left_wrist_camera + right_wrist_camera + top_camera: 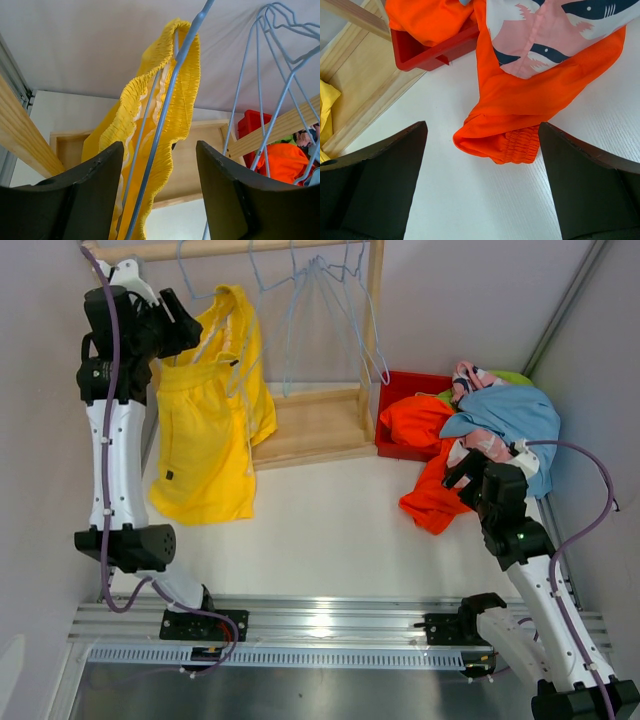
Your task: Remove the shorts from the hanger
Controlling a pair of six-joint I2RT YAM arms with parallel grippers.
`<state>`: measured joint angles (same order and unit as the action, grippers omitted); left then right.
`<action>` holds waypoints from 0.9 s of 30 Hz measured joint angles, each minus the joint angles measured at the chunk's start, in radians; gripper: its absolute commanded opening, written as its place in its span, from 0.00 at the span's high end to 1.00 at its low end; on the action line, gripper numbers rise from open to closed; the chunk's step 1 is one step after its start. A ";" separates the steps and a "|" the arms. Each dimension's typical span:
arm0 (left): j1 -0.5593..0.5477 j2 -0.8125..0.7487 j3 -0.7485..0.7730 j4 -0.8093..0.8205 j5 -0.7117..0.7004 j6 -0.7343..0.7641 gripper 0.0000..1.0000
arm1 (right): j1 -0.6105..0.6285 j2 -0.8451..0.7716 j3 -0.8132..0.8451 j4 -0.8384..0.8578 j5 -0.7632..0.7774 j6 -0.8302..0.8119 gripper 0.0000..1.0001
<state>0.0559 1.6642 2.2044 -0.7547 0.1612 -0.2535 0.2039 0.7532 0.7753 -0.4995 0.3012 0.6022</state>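
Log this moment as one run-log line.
left pincer: open, straddling yellow shorts waistband and hanger wire | right pincer: open, over orange shorts | status: yellow shorts not yet off hanger

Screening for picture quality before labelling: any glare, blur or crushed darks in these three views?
Top view: soft, even light, sharp throughout, with one glare patch on the metal rail. Left wrist: yellow shorts and hanger are sharp; the left fingers are near-black with little detail. Right wrist: orange shorts are crisp, the right fingers likewise dark; no motion blur seen.
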 measured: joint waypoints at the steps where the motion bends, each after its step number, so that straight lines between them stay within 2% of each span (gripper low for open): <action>1: 0.000 0.004 0.000 -0.002 0.000 0.000 0.38 | 0.000 0.000 -0.002 0.000 0.000 0.000 0.01; 4: 0.000 0.019 -0.001 -0.005 0.000 -0.001 0.54 | 0.000 0.000 -0.009 0.003 0.002 0.000 0.00; 5: 0.000 0.023 -0.002 -0.006 0.000 -0.001 0.78 | 0.000 0.000 -0.010 0.002 0.002 0.000 0.01; 8: -0.001 0.034 -0.003 -0.010 0.006 0.002 0.97 | 0.000 -0.002 -0.014 0.003 0.002 0.000 0.00; 9: -0.003 0.036 -0.003 -0.008 0.010 0.001 0.99 | 0.000 -0.002 -0.016 0.004 0.003 0.000 0.01; 17: -0.026 0.052 0.039 -0.042 -0.015 0.011 1.00 | 0.000 -0.011 -0.026 0.004 0.005 0.000 0.00; 23: -0.061 0.071 0.249 -0.138 -0.024 0.018 1.00 | 0.000 -0.042 -0.035 0.023 -0.003 0.000 0.00; 27: -0.074 0.003 0.276 -0.133 -0.007 0.018 1.00 | 0.005 -0.089 -0.037 0.042 -0.020 -0.009 0.01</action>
<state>-0.0177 1.6669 2.4805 -0.8879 0.1539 -0.2359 0.2089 0.6647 0.7387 -0.4576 0.2810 0.5934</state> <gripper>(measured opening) 0.021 0.993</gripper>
